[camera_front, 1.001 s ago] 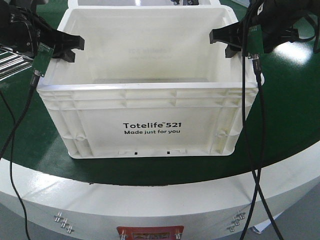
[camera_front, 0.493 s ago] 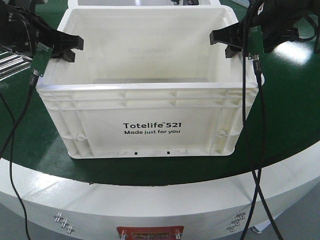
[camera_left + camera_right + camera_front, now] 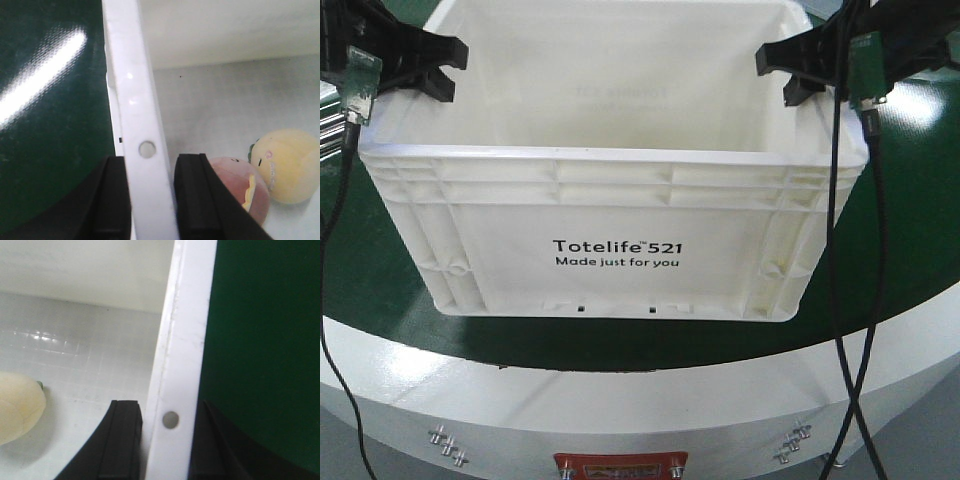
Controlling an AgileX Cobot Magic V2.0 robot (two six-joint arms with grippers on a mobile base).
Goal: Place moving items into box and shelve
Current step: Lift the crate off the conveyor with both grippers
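In the front view, the white box (image 3: 610, 210) is held above the middle of the green desk (image 3: 910, 200), with the black print "Totelife 521 Made just for you" on its near wall. The left gripper (image 3: 445, 70) is at the upper rim of the left wall and the right gripper (image 3: 782, 78) is at the upper rim of the right wall. Both are dark, and each carries a small green board. Thin black cables (image 3: 840, 250) hang from both arms over the desk edge. The inside floor of the box is hidden here by the near wall. The box bottom is off the desk.

In the left wrist view, the jaws of the left gripper (image 3: 152, 200) are closed on the white rim of the box (image 3: 132, 90), one jaw outside over the desk (image 3: 50, 125) and one inside, both pressing the rim. On the box floor lie the two toys: the pinkish-brown plush toy (image 3: 232, 185), partly behind the inner jaw, and the yellow plush toy (image 3: 290, 165) touching it on the right, with a small face and a green leaf.

In the right wrist view, the jaws of the right gripper (image 3: 170, 445) grip the opposite rim of the box (image 3: 190, 315) in the same way, with the desk (image 3: 265, 340) on the outer side. The yellow plush toy (image 3: 17, 407) shows at the left edge, on the box floor.
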